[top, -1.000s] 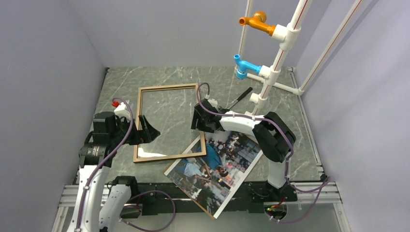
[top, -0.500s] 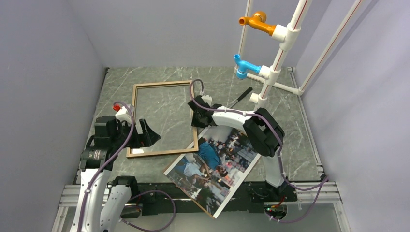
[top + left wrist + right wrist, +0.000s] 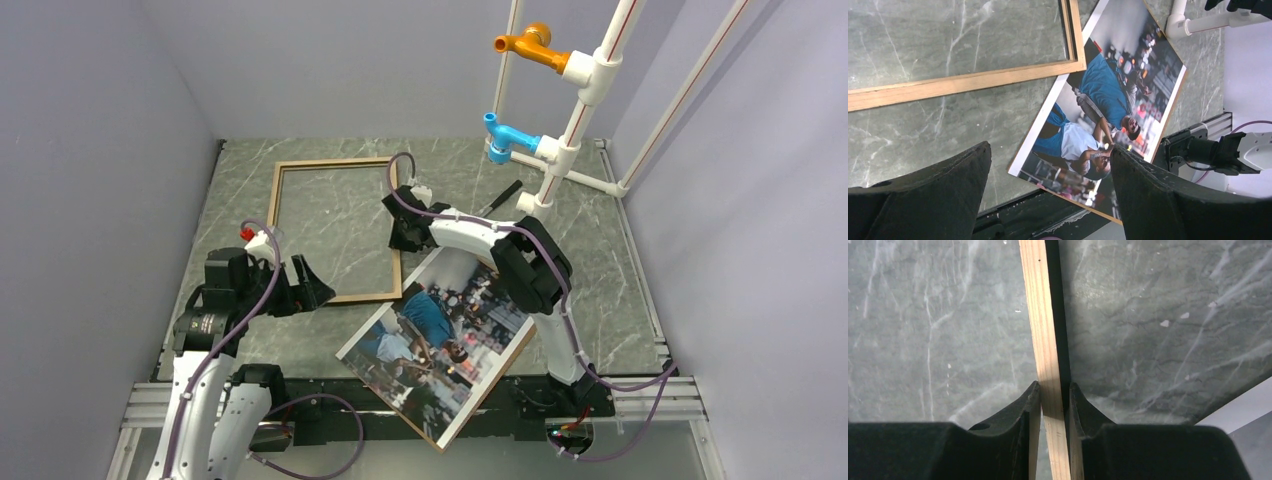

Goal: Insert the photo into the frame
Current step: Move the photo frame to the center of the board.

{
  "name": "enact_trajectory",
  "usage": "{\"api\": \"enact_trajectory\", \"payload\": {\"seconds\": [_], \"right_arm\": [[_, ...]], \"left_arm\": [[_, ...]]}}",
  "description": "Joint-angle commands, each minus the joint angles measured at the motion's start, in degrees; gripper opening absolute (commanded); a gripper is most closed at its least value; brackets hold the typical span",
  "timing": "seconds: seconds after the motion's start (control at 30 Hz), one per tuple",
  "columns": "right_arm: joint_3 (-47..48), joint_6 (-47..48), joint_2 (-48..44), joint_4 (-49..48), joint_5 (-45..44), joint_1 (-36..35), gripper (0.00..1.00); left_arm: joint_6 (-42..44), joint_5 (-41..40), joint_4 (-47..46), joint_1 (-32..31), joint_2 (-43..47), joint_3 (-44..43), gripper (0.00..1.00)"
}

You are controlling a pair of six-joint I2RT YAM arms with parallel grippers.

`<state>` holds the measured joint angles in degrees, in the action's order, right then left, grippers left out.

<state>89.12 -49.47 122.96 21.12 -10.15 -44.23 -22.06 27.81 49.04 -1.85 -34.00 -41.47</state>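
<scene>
Frame (image 3: 1047, 330) first: one of its thin rails, pale wood up with a black strip along one side, is pinched between my right fingers (image 3: 1020, 415), which are clamped on it from both sides. My left fingers (image 3: 933, 195) are spread wide with nothing between them, hovering over the tabletop (image 3: 610, 290) just beside the frame's near rail.

Outward from my grip, the frame lies wood-side up on the left half of the tabletop, and I have it by its right rail. The photo (image 3: 440, 335) lies picture-up, skewed, nearer to my bases than the frame and to its right. Its edge meets the frame's near right corner, and I cannot tell which lies on top there. Its nearest corner hangs out past the tabletop's near edge.

I judge the weak spot to be my hold: one narrow pinch on a long, thin rail. If I shift the frame, it could swivel or slide in my fingers. That corner contact worries me too, since any move of the frame toward me could catch the photo and nudge it further over the edge until it tips off. The photo also faces up beside a frame lying back-up, so it likely needs turning, and a thin print could bend or crease when picked up.
</scene>
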Motion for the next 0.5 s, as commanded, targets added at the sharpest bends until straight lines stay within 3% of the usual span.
{"api": "enact_trajectory", "payload": {"seconds": [0.0, 0.37, 0.47], "right_arm": [[5.0, -2.4, 1.5, -1.5, 0.4, 0.4, 0.13], [3.3, -4.2, -0.4, -6.1, 1.9, 0.5, 0.14], [3.3, -3.6, -0.3, -7.8, 3.3, 0.6, 0.2]], "left_arm": [[-2.4, 0.0, -0.7, -1.0, 0.5, 0.3, 0.91], [-6.1, -2.8, -1.1, -5.0, 0.9, 1.5, 0.89], [-7.8, -3.5, -1.8, -6.9, 0.0, 1.9, 0.89]]}}
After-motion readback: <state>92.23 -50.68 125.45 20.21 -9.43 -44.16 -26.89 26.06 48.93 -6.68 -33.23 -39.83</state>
